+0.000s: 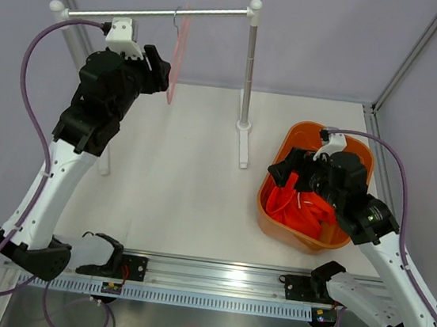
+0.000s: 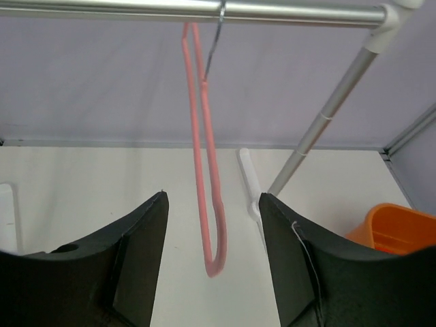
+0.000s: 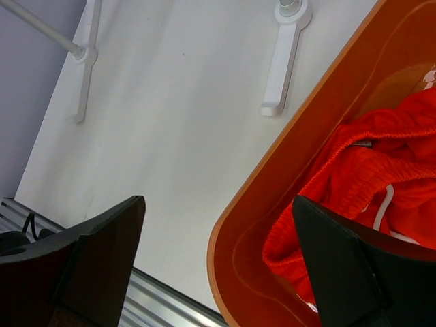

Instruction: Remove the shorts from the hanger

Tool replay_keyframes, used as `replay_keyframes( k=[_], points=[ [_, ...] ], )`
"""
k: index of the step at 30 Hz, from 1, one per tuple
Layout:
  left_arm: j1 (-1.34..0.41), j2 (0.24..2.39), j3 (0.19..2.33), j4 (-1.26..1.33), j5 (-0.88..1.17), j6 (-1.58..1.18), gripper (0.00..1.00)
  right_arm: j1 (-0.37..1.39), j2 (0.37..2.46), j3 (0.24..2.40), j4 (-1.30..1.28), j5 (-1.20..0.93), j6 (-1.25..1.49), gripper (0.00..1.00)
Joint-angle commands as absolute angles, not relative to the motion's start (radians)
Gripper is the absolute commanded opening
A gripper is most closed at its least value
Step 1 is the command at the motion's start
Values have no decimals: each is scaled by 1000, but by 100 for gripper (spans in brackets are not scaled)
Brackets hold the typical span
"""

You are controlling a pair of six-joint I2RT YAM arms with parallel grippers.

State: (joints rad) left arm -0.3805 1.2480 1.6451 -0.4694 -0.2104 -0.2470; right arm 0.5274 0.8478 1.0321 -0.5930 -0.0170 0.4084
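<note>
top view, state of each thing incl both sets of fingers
silver-and-white clothes rail: standing upright
thin pale-pink clothes hanger: bare, hanging by its hook from the rail
rigid orange plastic basket: upright, part filled
bright orange-red fabric shorts: off the hanger, crumpled in the basket
left fingers: open, holding nothing
right fingers: open above the basket, holding nothing

White table [image 1: 175, 190]: orange basket [image 1: 298, 133] resting at right; clothes rail [image 1: 249, 71] standing toward back.
</note>
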Motion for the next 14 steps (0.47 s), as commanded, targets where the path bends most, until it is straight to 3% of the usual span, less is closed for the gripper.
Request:
replay_keyframes(
  k=[1,7,14],
  points=[
    [-443,1166,1582,-514,-187,-226,60,523,807,1058,-598,-12,410,99],
    [-648,1011,1416,-569,-241,-218,61,522,730,1025,-568,-26,446,99],
    [-704,830,1259,-615,-255,-238,61,523,680,1019,-580,-14,462,100]
  ],
)
